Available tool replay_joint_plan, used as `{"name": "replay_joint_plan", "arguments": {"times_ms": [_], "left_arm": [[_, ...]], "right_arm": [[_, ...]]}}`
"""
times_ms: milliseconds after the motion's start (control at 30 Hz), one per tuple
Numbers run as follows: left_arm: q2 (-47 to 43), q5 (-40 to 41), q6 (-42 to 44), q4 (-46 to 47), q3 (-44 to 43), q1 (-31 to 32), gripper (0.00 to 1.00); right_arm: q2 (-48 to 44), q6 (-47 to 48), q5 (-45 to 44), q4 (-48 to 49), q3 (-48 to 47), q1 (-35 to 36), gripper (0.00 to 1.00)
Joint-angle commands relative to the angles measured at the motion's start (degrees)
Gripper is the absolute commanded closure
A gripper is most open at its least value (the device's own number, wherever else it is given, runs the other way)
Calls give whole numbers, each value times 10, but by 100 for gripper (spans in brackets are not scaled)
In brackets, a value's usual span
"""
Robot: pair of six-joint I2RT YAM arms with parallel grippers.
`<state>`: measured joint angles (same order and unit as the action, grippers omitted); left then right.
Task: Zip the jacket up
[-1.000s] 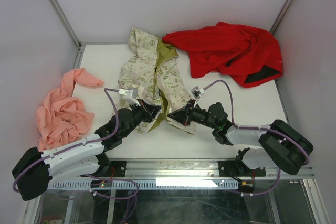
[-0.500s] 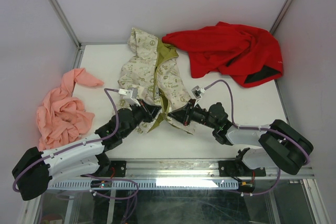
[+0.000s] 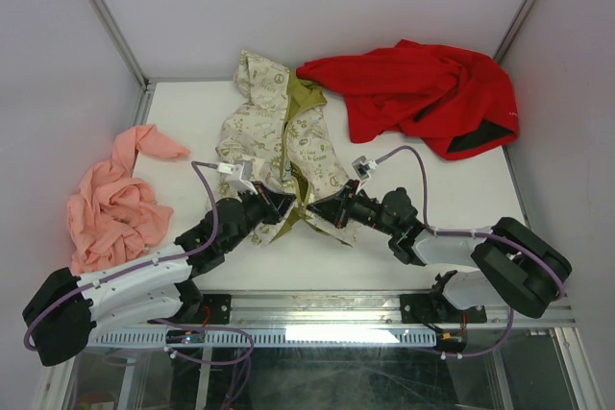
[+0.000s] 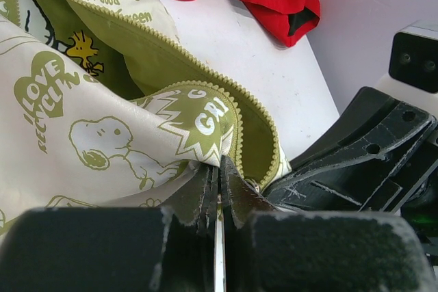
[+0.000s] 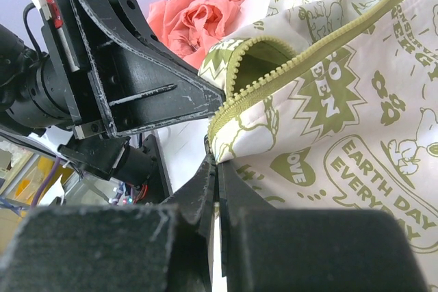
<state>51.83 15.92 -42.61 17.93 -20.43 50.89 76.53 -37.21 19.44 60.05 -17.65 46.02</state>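
I hold the jacket [image 3: 279,141], lying on the counter [image 3: 461,199], by its near hem. The left gripper [image 3: 285,204] and right gripper [image 3: 315,210] are each pinched shut on one front panel, nearly nose to nose. The toothed edges [image 4: 236,111] lie apart with the lining showing, so nothing is zipped yet. Bare counter opens to the right of the jacket, the red garment [image 3: 423,93] touches its far right, and the pink garment [image 3: 110,204] sits well to its left.

The jacket [image 3: 252,132] is cream-white, printed with olive-green cartoon motifs and lettering; its lining [image 4: 154,63] and zip teeth [image 5: 274,76] are olive-green. Far right, a plain red garment [image 3: 413,93]; left, a salmon-pink garment [image 3: 110,204]. The surface [image 3: 461,199] is white.
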Motion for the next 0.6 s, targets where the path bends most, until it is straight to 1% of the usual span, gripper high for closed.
{"name": "replay_joint_plan", "arguments": {"times_ms": [0, 333, 567], "left_arm": [[1, -8, -3, 14, -22, -4, 100], [-8, 16, -6, -2, -28, -4, 100], [-8, 17, -9, -4, -30, -4, 100]], "right_arm": [[-5, -3, -19, 45, -11, 4, 100], [-33, 27, -20, -12, -3, 4, 100], [-25, 34, -4, -20, -15, 9, 100]]}}
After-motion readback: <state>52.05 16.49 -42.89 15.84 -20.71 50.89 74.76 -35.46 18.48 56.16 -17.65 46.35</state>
